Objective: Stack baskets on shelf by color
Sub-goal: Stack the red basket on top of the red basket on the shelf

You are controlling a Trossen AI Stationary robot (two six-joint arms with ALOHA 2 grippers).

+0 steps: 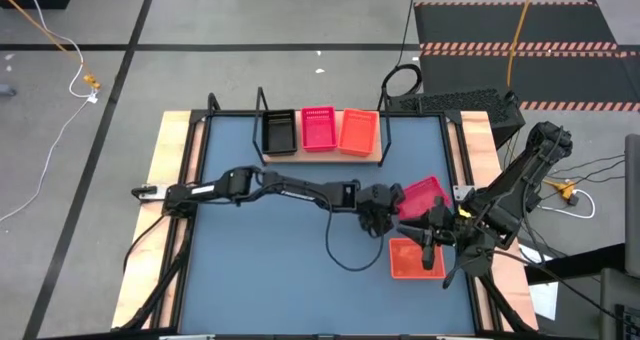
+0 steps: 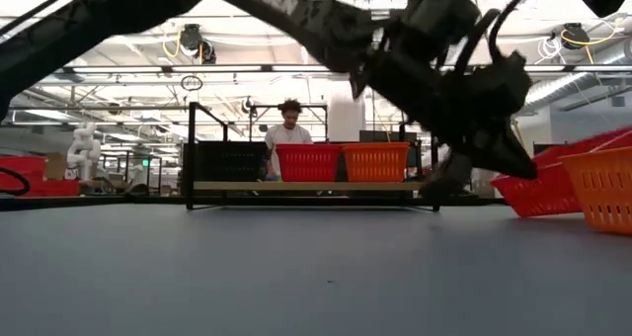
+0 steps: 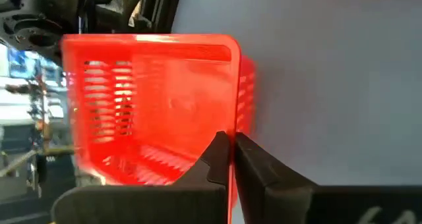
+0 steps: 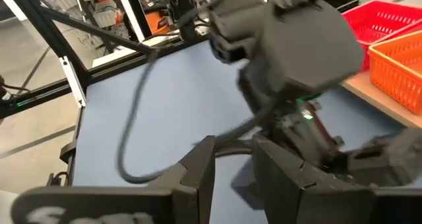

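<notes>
The wooden shelf (image 1: pixel 322 156) stands at the table's far side and carries a black basket (image 1: pixel 278 132), a pink-red basket (image 1: pixel 318 128) and an orange basket (image 1: pixel 359 131) side by side. My left gripper (image 1: pixel 385 206) reaches across to the table's right part and is shut on another pink-red basket (image 1: pixel 421 197), which is tilted. A second orange basket (image 1: pixel 406 260) lies flat on the table near the right edge. My right gripper (image 1: pixel 430 246) hovers over that orange basket, fingers open (image 4: pixel 234 151), touching nothing that shows. My left gripper (image 3: pixel 232 142) pinches the pink-red basket's side wall at its rim (image 3: pixel 235 99). One finger (image 3: pixel 217 159) is inside the basket and one (image 3: pixel 257 166) is outside. It comes from the table's left. The basket is tilted (image 2: pixel 546 186); whether its low edge rests on the table I cannot tell.
A black cable (image 1: pixel 335 248) loops in the air from the left arm. The two arms are close together at the right side. The table's left and near middle hold nothing. A person (image 2: pixel 287 128) shows beyond the shelf in the low view.
</notes>
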